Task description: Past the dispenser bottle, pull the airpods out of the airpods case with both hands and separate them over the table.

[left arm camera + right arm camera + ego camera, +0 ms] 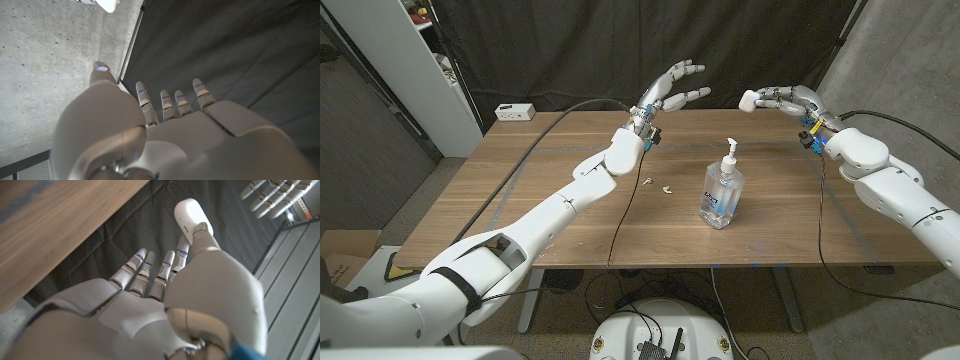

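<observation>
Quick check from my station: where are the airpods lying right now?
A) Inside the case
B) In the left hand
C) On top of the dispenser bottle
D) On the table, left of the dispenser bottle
D: in the head view two small white airpods lie on the table left of the dispenser bottle, while the left hand is raised, fingers spread, holding nothing.

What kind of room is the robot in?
Probably a lab or workshop: a wooden table stands before a black curtain, beside a bare concrete wall, and cables trail across the table.
</observation>
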Robot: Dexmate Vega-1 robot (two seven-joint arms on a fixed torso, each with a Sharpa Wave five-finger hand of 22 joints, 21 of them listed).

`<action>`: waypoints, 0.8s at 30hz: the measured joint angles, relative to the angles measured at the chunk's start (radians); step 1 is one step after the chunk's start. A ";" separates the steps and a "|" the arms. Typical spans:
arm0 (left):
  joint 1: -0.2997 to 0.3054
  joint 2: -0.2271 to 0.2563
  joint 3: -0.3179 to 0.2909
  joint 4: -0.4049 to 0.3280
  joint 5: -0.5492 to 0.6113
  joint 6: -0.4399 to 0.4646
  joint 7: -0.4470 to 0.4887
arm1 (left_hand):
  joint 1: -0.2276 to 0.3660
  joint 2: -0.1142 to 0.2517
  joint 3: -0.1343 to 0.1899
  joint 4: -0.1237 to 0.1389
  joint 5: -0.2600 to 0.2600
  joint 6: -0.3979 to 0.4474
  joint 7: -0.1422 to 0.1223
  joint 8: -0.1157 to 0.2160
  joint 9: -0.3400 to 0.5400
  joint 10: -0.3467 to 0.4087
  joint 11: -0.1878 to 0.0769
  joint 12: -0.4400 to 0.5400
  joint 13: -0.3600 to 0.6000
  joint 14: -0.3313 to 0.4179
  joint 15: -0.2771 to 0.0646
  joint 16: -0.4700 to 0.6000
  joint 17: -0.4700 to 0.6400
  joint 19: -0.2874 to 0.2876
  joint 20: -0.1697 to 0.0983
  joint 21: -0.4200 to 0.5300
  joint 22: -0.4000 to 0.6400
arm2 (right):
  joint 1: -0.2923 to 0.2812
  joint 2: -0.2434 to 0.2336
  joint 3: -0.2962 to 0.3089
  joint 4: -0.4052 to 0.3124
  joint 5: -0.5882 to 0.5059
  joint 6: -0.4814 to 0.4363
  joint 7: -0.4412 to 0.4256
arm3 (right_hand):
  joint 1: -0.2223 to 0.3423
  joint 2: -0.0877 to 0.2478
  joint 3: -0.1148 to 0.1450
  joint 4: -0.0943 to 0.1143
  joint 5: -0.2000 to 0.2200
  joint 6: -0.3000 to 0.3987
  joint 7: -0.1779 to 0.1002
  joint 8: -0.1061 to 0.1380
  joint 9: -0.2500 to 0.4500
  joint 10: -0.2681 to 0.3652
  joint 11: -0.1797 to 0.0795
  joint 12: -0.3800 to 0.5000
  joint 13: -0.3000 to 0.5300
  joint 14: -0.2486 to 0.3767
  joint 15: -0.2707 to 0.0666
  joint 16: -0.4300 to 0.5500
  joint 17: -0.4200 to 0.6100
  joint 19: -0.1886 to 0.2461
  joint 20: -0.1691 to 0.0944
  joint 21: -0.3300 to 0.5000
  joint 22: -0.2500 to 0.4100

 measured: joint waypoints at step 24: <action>0.017 0.043 -0.022 -0.065 0.028 0.076 0.020 | -0.027 0.005 -0.018 0.011 -0.015 -0.001 -0.002 0.000 0.001 -0.004 0.003 -0.011 0.000 -0.015 -0.003 0.000 -0.005 -0.015 -0.004 -0.008 -0.002 | -0.047 -0.225 -0.030 -0.110 -0.026 -0.286 0.112 | -0.001 -0.004 0.000 0.000 0.000 0.000 0.000 0.002 0.000 -0.078 0.025 -0.074 -0.028 -0.134 0.005 -0.040 -0.082 -0.044 0.010 -0.026 -0.005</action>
